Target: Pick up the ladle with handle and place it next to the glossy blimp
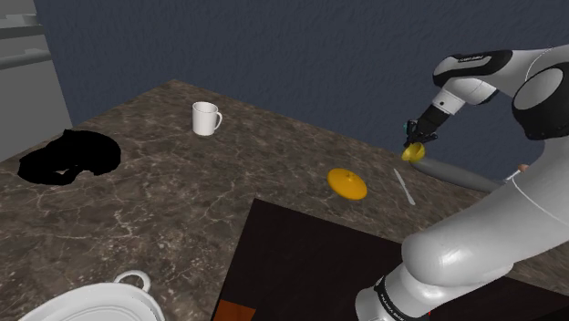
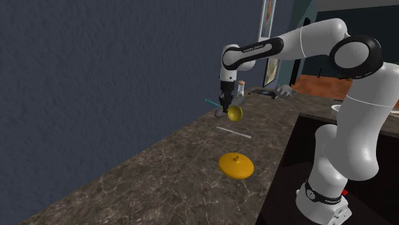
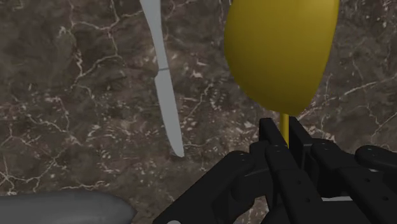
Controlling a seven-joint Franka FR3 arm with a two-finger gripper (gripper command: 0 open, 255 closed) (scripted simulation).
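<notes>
Yellow ladle in hand above the counter, blimp close by

The black two-finger pincer (image 3: 284,133) is clamped on the thin stem of the yellow round-bowled ladle (image 3: 280,51), which hangs bowl-down above the dark marbled counter (image 1: 164,210). The glossy grey cigar-shaped blimp (image 1: 456,173) lies just toward the shoulder view's lower right of the bowl, its long axis running that way; a slim pale knife (image 1: 404,185) lies near, so the set-down probably fits between them
</notes>
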